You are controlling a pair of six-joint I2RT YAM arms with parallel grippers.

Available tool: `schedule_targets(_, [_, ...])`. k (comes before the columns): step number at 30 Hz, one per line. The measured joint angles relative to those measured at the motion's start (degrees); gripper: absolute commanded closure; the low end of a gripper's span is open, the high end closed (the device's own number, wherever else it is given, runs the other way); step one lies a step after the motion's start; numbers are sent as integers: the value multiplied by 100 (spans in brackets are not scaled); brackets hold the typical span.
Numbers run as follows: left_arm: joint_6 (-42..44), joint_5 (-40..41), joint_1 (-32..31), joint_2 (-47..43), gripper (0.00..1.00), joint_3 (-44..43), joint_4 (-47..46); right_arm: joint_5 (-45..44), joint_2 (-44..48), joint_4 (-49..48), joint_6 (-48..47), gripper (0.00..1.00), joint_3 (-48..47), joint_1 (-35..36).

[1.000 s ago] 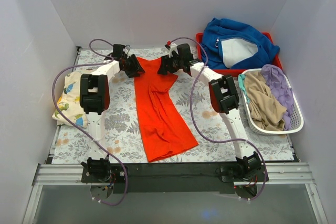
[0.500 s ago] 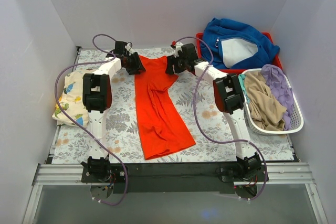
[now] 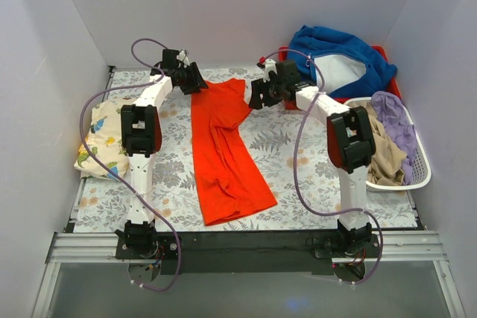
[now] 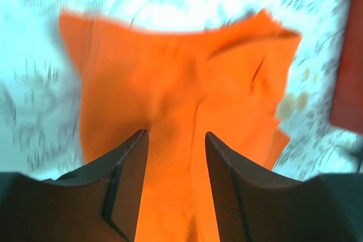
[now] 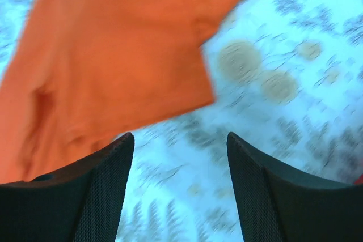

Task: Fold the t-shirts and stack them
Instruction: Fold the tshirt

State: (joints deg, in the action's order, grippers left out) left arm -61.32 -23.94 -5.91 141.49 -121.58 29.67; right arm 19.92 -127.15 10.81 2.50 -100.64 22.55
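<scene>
While the orange-red t-shirt point(image 3: 223, 154) lay spread, unfolded, on the table point(image 3: 298, 150), L gripper point(image 3: 197, 82) & R gripper point(image 3: 256, 96) hovered by its far corners, jaws apart, holding nothing. Dinosaur-print t-shirt point(image 3: 100, 139) sat at left edge. Judged early: nothing stacked yet

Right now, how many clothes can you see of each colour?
orange-red t-shirt: 1
cream dinosaur t-shirt: 1
blue garment: 1
tan cloth: 1
purple cloth: 1
Total: 5
</scene>
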Motion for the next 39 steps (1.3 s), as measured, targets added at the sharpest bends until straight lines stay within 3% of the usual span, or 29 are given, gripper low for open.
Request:
schedule_targets(4, [-24,-52,-17,247,57,-610,39,223,1429,-22,9,30,1390,260])
schedule_targets(9, [-68,-103,-50,256,57,-595,59,254,2302,-26,17,32,2568,719])
schedule_targets(16, [-127,-227,-118,256,57,-450,31,188,2092,0,20,34,3042,1106])
schedule_targets(29, [-173,-326,-162,260,57,-411,28,378,1152,-170,66,34,2433,1080])
schedule_targets(33, [-216,-402,-162,260,57,-411,24,468,1141,-188,63,48,2426,1080])
schedule_targets(34, [-236,-415,-162,260,57,-411,15,501,1137,-188,66,61,2428,1080])
schedule_targets(37, [-284,-459,-162,264,56,-411,-20,643,1115,-212,114,85,2459,1082])
schedule_targets(39, [-304,-470,-162,297,56,-428,-15,717,1117,-330,175,93,2618,1086])
